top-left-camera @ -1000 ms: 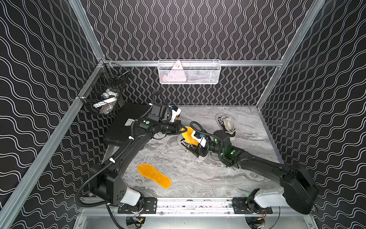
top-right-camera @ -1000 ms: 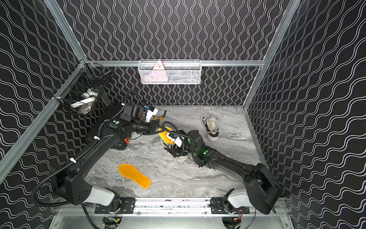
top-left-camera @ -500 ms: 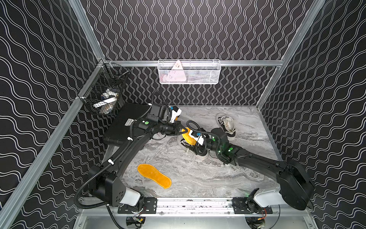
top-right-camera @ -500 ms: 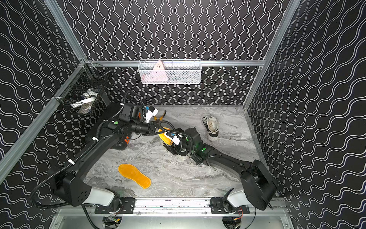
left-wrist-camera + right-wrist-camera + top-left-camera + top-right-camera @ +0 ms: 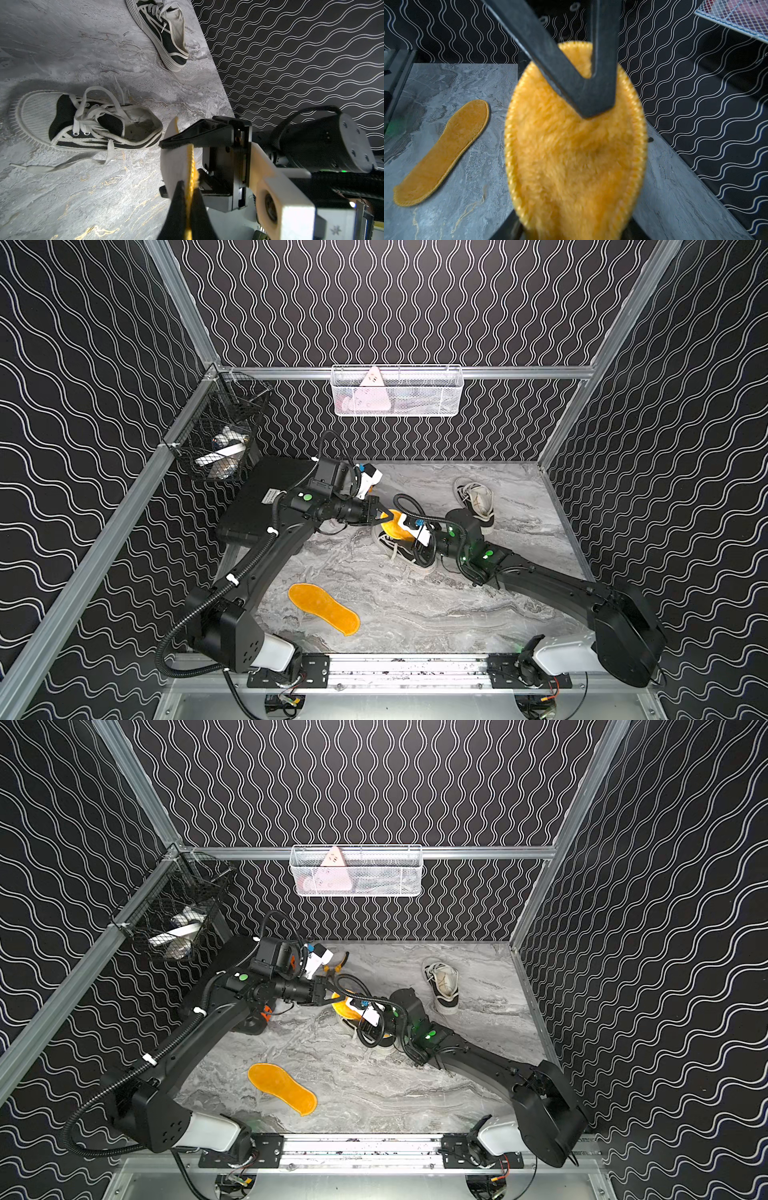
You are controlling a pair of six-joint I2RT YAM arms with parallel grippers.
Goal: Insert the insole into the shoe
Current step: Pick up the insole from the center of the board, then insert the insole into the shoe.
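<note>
insole: blurred, cropped | shoe: partly hidden | right jaws: grip unclear

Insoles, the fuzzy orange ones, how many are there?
2. The loose insole lies flat on the table near the front. The held insole is pinched in the left gripper by the nearer sneaker. Another could hide inside a sneaker.

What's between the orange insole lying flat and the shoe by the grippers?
Just bare table between loose insole and shoe, clear in both top views.
</note>
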